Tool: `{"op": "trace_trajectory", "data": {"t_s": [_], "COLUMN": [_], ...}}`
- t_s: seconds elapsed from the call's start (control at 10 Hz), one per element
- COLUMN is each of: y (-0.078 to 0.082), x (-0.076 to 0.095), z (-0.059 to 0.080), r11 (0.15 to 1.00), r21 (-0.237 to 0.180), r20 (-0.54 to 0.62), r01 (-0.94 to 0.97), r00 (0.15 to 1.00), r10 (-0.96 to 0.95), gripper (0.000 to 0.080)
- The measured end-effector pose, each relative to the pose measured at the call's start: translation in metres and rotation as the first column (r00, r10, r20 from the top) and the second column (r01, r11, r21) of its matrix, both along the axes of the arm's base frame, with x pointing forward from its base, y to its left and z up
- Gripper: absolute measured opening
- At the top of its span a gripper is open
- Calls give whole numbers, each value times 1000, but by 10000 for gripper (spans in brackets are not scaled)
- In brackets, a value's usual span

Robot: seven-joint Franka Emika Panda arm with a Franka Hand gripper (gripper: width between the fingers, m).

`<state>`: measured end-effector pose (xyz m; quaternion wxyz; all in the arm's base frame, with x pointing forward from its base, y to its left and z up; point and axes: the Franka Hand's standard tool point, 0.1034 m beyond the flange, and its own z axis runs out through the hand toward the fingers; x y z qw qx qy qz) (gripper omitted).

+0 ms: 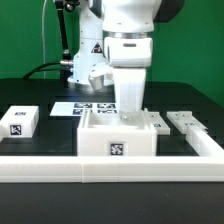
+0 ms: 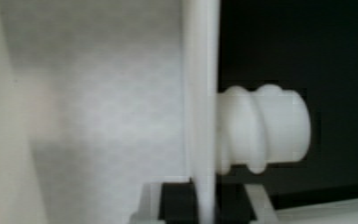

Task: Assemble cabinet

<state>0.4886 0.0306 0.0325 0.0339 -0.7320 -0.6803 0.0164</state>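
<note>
Cabinet [image 1: 118,135]: mid-bench [image 1: 55,138], open top up, right under arm. Jaws: clenched on box's own upright wall. Keep box level; slide it by its wall to the right, into frame's corner. Hidden: fingertips, wall's lower edge. Wrist view blurred; unclear which part carries peg.

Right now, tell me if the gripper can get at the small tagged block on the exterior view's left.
Probably not yet: the gripper seems shut on the cabinet's own thin white wall. The block itself lies uncovered, nothing on it.
</note>
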Motion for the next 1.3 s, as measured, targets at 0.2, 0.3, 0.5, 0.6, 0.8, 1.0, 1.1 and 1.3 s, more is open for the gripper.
{"op": "trace_trajectory", "data": {"t_s": [0.2,0.3,0.5,0.6,0.8,1.0,1.1,1.3], "y": [4,4,4,11,34,54,62,79], "x": [1,1,1,3,11,16,19,26], "z": [0,0,0,-1,-2,-2,-2,-2], "r11": [1000,1000,1000,1000,1000,1000,1000,1000], "r21": [2,2,2,5,14,16,14,13], "r20": [0,1,1,3,12,19,22,31], "r01": [-7,-6,-7,-3,-18,-11,-11,-19], "r00": [1000,1000,1000,1000,1000,1000,1000,999], "r10": [7,6,7,3,18,11,11,18], "gripper": [38,38,38,38,38,38,38,38]}}
